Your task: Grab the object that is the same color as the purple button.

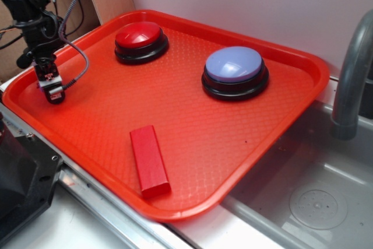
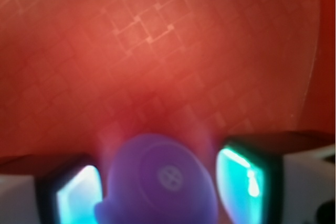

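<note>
Straddling the purple object (image 2: 160,182), the hand (image 2: 160,184) sits low over the tray (image 1: 192,115), fingers (image 2: 239,177) flanking it narrowly, contact unclear.

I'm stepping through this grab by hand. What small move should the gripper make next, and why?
Probably close the gripper. In the wrist view the small rounded purple toy piece sits between the two fingers, with a gap visible on each side, just above the red textured plastic tray. It looks framed but not yet pinched.
</note>
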`<move>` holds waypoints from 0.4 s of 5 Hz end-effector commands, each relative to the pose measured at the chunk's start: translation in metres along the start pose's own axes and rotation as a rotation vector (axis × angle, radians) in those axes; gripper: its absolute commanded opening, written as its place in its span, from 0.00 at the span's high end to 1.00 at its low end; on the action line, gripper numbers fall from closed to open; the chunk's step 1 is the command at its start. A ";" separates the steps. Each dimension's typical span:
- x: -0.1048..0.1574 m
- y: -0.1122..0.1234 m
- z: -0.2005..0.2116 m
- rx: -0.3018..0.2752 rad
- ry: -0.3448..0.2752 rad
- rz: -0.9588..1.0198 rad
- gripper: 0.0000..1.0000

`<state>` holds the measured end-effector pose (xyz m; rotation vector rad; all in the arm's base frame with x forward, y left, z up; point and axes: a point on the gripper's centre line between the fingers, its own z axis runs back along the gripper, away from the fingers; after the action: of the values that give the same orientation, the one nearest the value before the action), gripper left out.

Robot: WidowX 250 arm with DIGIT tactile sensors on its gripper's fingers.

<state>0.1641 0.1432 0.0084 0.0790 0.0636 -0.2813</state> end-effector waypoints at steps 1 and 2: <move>0.001 -0.017 0.059 0.033 -0.032 0.042 1.00; 0.011 -0.042 0.113 -0.001 -0.100 0.117 1.00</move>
<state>0.1569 0.0895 0.1008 0.0494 -0.0002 -0.1618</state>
